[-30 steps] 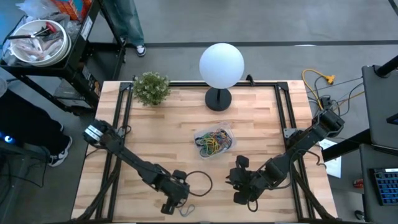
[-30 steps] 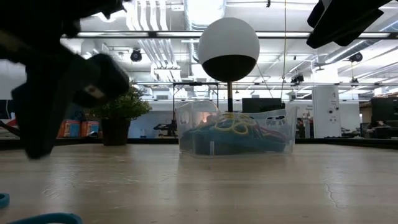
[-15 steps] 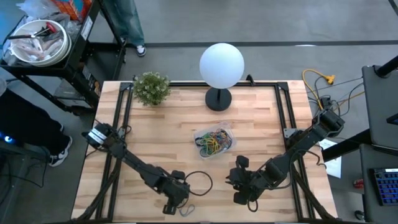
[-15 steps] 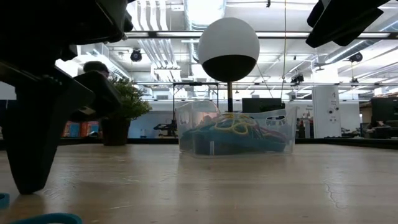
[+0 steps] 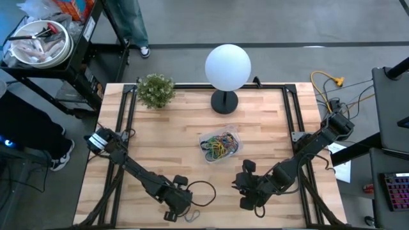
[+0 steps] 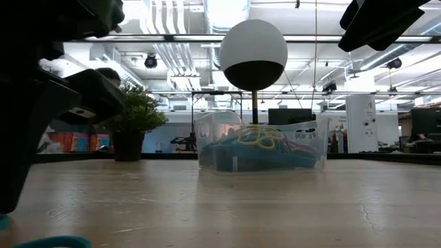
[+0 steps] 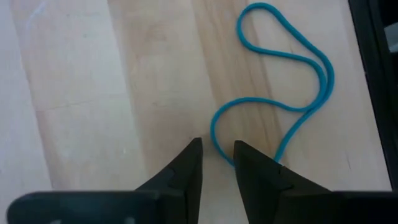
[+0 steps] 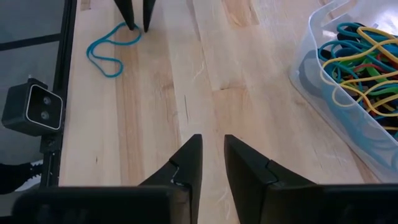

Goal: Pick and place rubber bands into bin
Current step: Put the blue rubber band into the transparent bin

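Both tools (image 5: 171, 214) (image 5: 246, 191) slightly parted, only the left low.

high: overhead, straight down | low: tabletop level | wrists: close, likely steep | shared: bin (image 5: 219, 145)

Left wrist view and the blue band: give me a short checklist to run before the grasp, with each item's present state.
1. Target in view: ok. A blue rubber band lies flat on the table by the near edge.
2. Jaws on target: ok. The left gripper has a narrow gap, with a band strand right at its tips.
3. Strand pinched already: not yet; the jaws are still apart.
4. Way to the bin: ok. It sits mid-table, already holding many bands, with bare wood between.
5. Right gripper out of the way: ok. It waits beside, apart from the band.
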You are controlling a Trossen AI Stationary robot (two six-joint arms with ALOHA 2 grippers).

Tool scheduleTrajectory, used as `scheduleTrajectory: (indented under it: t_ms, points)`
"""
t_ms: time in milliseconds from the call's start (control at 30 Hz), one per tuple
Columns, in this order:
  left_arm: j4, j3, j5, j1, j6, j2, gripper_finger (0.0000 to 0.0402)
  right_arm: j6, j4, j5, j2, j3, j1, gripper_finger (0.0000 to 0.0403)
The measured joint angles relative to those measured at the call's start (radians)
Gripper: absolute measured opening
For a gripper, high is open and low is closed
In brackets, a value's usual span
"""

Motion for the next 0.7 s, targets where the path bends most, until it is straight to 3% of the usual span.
scheduleTrajectory:
  t_ms: [467, 700]
  points:
    - [-0.032, 0.02, 0.007, -0.021, 0.013, 0.006, 0.0074, 0.0, 0.008, 0.0, 0.0, -0.002, 0.0, 0.0063]
    - [-0.099, 0.019, 0.003, -0.024, -0.119, 0.005, 0.0074, 0.011, 0.011, 0.0, 0.0, -0.002, 0.0, 0.006]
